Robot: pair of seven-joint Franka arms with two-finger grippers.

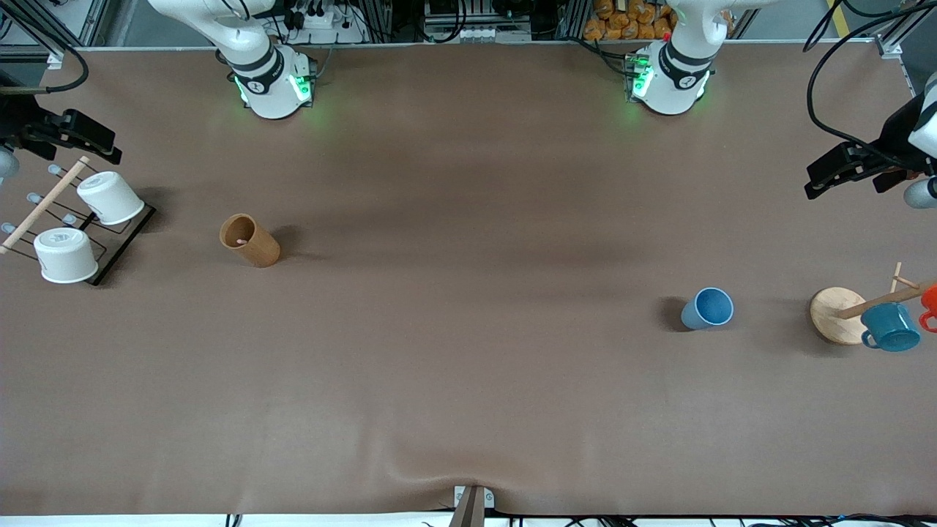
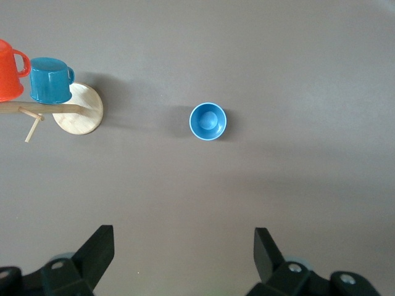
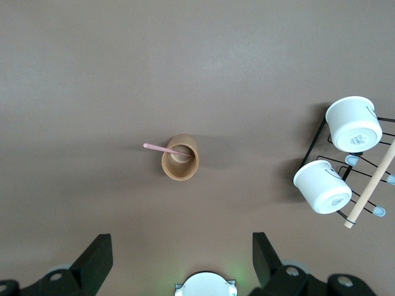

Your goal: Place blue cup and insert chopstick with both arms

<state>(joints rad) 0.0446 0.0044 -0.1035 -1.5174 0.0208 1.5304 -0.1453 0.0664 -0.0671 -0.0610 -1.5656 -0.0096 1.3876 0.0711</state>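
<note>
The blue cup point(image 1: 708, 308) stands upright on the brown table, mouth up, toward the left arm's end; the left wrist view looks down into the blue cup point(image 2: 208, 121). The pale-pink chopstick point(image 3: 162, 148) leans inside a brown cylindrical cup point(image 1: 249, 239) toward the right arm's end, its top sticking out over the rim. My left gripper point(image 1: 814, 184) hangs open and empty high over the table's end near the mug tree; the wrist view shows the left gripper point(image 2: 183, 250) with only bare table between its fingers. My right gripper point(image 1: 108, 148) hangs open and empty over the cup rack, its spread seen as the right gripper point(image 3: 181, 250).
A black wire rack point(image 1: 124, 238) holds two upturned white cups point(image 1: 110, 197) and a wooden rod at the right arm's end. A mug tree with a round wooden base point(image 1: 834, 315) carries a teal mug point(image 1: 891, 327) and an orange mug point(image 1: 930, 304) at the left arm's end.
</note>
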